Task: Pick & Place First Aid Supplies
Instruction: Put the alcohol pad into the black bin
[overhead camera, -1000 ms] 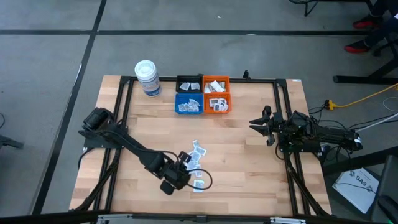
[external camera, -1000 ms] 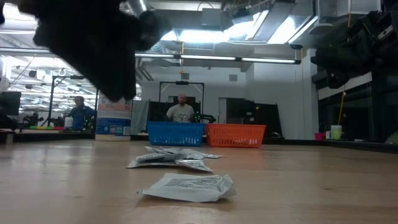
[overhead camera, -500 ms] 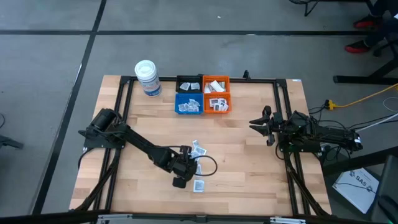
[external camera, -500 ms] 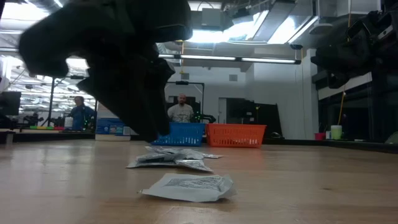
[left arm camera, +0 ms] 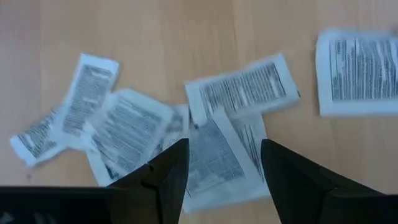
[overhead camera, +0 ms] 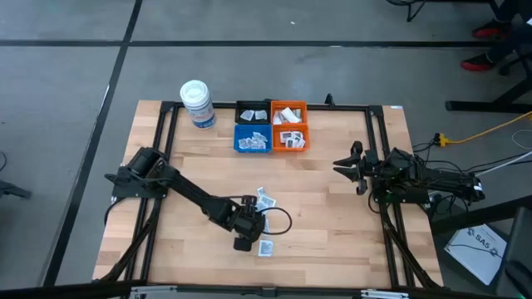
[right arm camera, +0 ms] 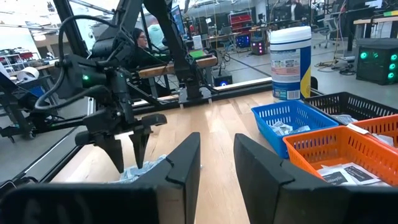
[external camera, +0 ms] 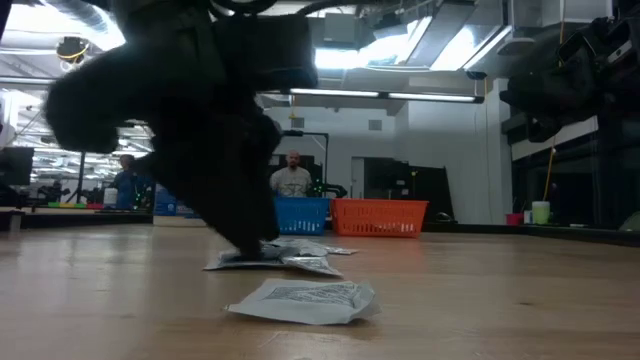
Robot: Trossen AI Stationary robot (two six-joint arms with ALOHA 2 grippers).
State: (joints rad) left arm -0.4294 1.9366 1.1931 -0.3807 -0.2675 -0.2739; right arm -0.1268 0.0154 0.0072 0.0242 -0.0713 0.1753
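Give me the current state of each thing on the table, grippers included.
Left gripper: open, low over the loose sachets, holding nothing.
Right gripper: waiting at the table's right side, fingers apart, empty.
Loose sachets: flat on the wood, overlapping.
Lone sachet: lying apart from the pile.
Tub: upright, lid on.
Blue bin: holds sachets.
Orange bin: holds sachets.

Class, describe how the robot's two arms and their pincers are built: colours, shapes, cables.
Both arms are black, made of jointed links. The left arm carries a looping black cable by its wrist; its pincer has two dark, tapered fingers. The right pincer has two flat black fingers, with cable bundles behind its arm.
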